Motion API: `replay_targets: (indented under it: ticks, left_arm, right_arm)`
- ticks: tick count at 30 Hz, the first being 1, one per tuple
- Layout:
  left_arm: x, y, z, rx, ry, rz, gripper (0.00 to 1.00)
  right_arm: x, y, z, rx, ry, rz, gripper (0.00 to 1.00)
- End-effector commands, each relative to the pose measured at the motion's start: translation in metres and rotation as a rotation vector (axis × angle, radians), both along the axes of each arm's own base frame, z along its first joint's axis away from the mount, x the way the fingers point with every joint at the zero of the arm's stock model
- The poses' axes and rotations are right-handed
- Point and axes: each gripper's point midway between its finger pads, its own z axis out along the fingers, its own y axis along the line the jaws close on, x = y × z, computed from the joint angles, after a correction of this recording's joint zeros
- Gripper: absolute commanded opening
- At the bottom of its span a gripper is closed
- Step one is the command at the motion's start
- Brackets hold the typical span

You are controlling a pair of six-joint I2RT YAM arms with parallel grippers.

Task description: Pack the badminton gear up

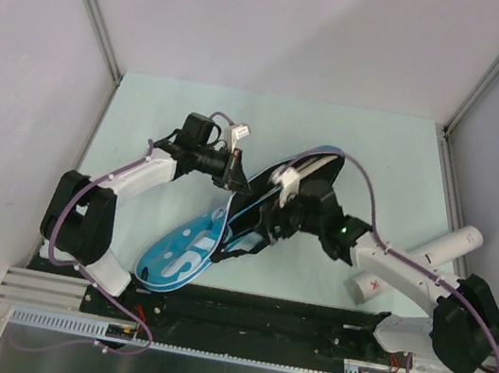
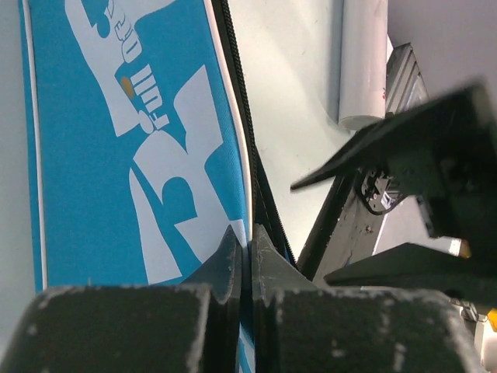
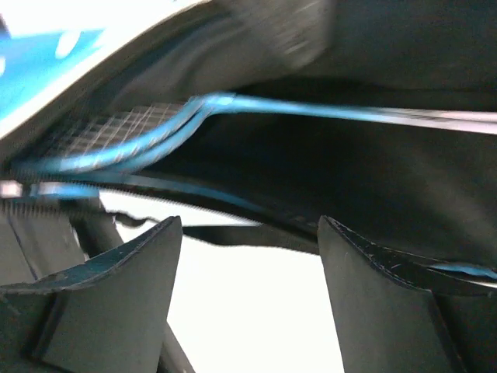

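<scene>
Left pincer: clamped shut on the piped edge of the cover;
Right pincer: spread wide, gripping nothing, at the cover's mouth;
Rackets: blue frames inside the cover;
Tube: right of the cover, on the surface

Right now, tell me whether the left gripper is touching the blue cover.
Touching. The left wrist view shows the left gripper pinching the blue cover by its white edge.
</scene>
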Motion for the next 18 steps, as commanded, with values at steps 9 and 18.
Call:
replay_targets:
  ticks: [9, 18]
  left_arm:
    - [0.001, -0.009, 0.049, -0.122, -0.071, -0.049, 0.06]
    - [0.002, -0.008, 0.062, -0.125, -0.082, -0.013, 0.22]
  right_arm:
    - [-0.024, 0.052, -0.011, -0.187, -0.625, 0.560, 0.66]
    - [-0.037, 0.083, -0.012, -0.177, -0.702, 0.598, 0.16]
